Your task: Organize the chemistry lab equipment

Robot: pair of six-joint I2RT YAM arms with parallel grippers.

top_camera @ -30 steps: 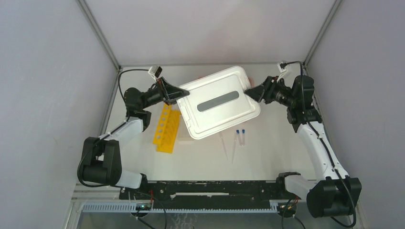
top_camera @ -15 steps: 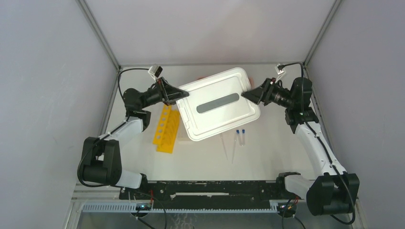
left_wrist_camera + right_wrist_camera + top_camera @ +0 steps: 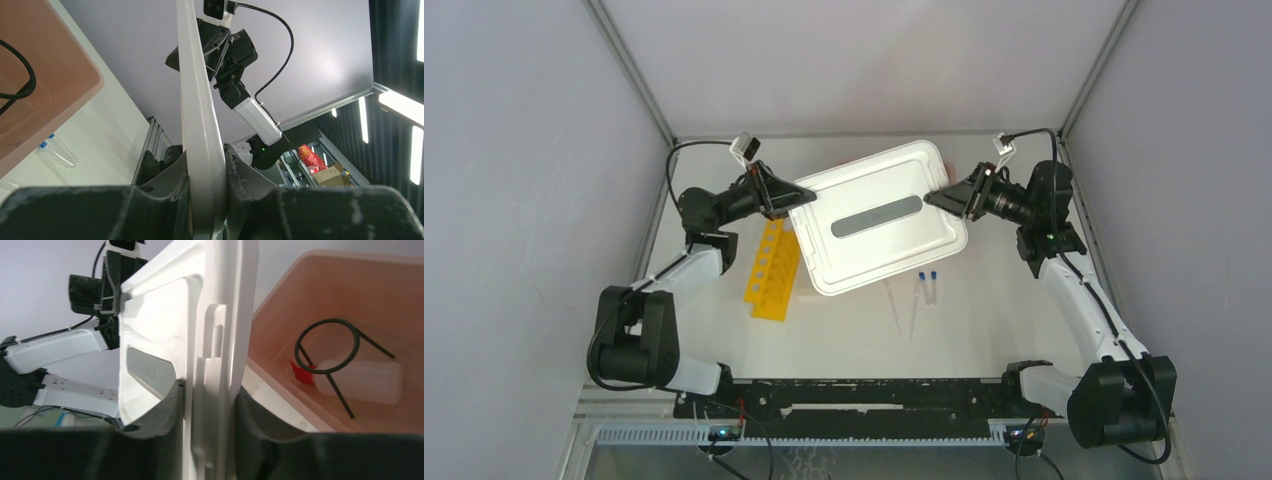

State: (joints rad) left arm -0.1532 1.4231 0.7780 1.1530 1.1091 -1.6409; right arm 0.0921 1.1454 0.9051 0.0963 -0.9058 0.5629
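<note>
A white lid [image 3: 879,215] with a grey slot hangs tilted between both arms. My left gripper [image 3: 799,197] is shut on its left edge; in the left wrist view both pads of the left gripper [image 3: 206,170] press the thin lid rim [image 3: 197,100]. My right gripper [image 3: 936,198] is shut on the right edge, its pads [image 3: 165,410] flat against the lid [image 3: 160,330]. A yellow tube rack [image 3: 772,268] lies left of the lid. Two blue-capped tubes [image 3: 927,285] and two thin droppers [image 3: 894,303] lie in front. The red-nozzled squeeze bottle [image 3: 360,381] lies inside the pink tub [image 3: 350,300].
The pink tub [image 3: 45,75] sits under the lid and is hidden by it in the top view. A black cable loop [image 3: 327,347] shows inside the tub. Cage walls stand close behind and beside both arms.
My right gripper has moved left onto the lid's right edge and narrowed onto it. The lid has shifted slightly left. The left gripper keeps its hold.
</note>
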